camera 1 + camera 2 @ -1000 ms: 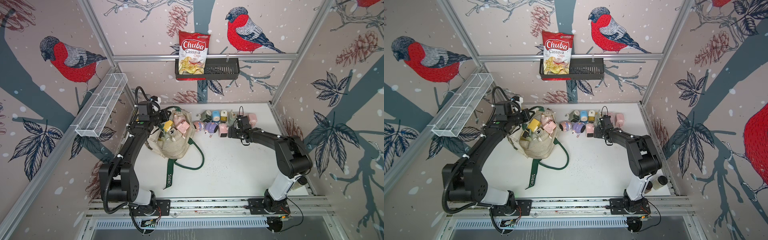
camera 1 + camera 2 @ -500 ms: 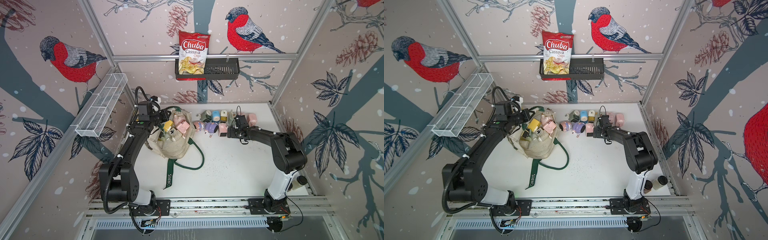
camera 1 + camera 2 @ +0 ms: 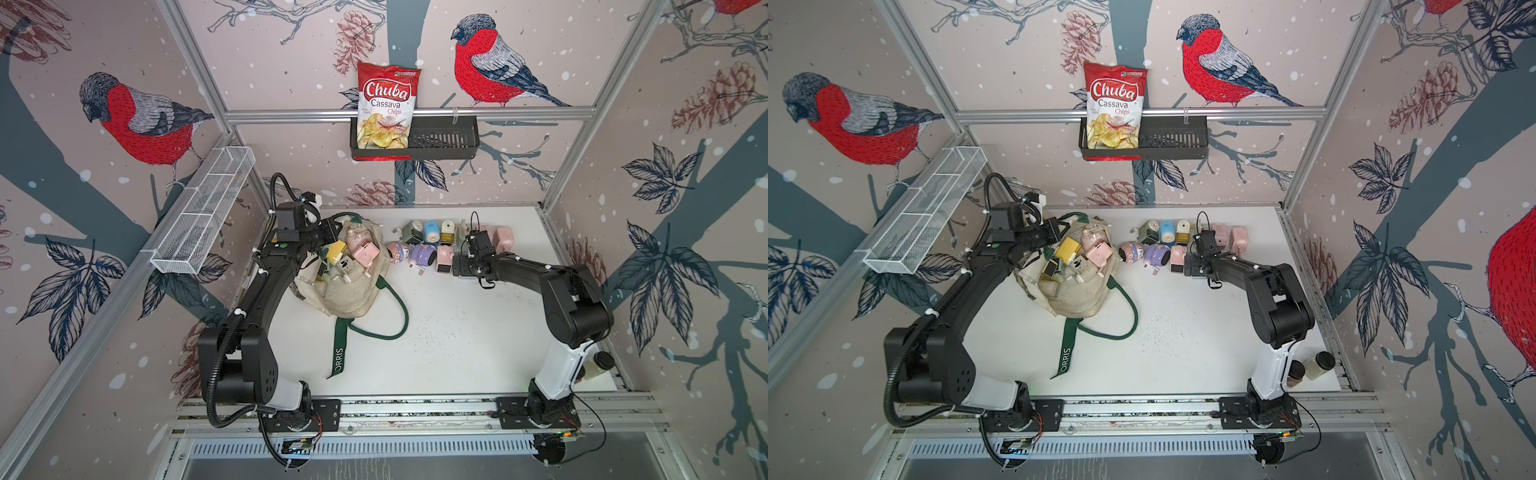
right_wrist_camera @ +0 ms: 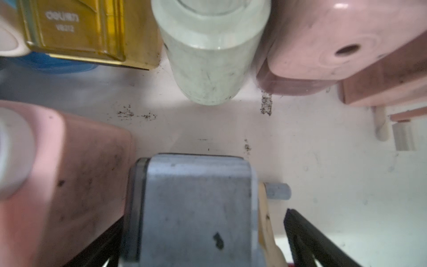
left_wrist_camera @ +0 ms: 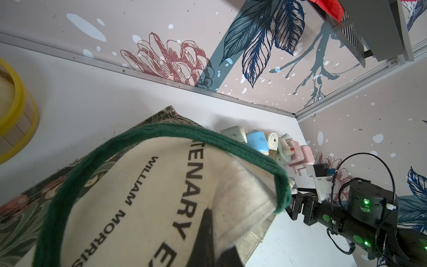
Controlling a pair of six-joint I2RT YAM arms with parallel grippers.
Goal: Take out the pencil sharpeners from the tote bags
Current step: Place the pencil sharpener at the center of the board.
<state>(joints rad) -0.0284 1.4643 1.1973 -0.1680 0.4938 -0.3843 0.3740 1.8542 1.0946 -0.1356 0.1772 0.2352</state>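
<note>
The right gripper stands wide, with 1 finger on each side of a grey sharpener resting on the table. We see a clear gap between it and 1 finger; on the other side we cannot tell whether there is contact. The left gripper is clamped on the canvas rim of the tote bag, at the far left edge of its mouth.

We count 10 pencil sharpeners out on the table, the grey one included. There are 4 in the nearer row and 6 in the row behind, touching or just beside one another. In the bag's open mouth we count at least 5 more, among them a yellow sharpener and a pink sharpener; any that lie deeper are hidden.

They are boxy pastel plastic in pink, blue, lilac, pale green and cream, and in the right wrist view they are smudged with graphite. There is 1 tote, of slumped cream canvas with 2 dark green strap handles. In the left wrist view we read black lettering "WILLIAM MORRIS" on it and see a dark floral band at its base.
</note>
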